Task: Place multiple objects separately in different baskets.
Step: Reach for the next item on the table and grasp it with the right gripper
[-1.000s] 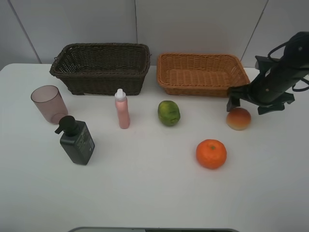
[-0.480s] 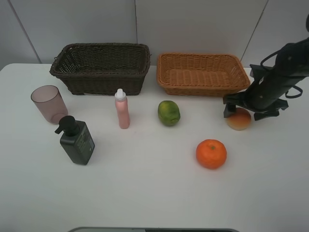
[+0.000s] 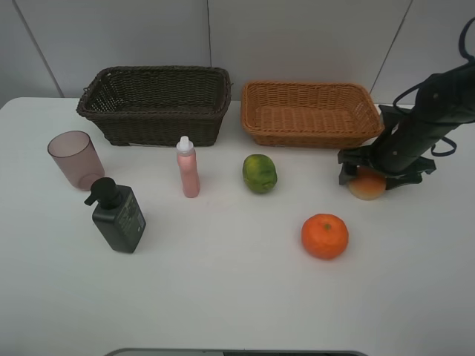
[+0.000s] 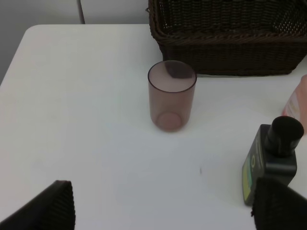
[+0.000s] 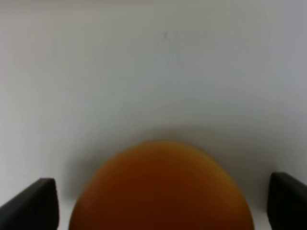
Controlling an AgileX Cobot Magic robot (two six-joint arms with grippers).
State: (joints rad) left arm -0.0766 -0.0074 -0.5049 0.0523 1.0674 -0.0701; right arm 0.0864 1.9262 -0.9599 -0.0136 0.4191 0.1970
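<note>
Right wrist: peach [image 5: 160,184] sits within tool [image 5: 159,202] (jaws spread).

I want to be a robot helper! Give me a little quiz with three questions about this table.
1. True or false: the light basket is empty.
2. Which fruit sits between the open jaws of the right gripper? A) orange B) peach C) green fruit
3. How many things stand on the table outside the light basket and the dark basket?

Key: 1 true; 2 B; 3 six.
</note>
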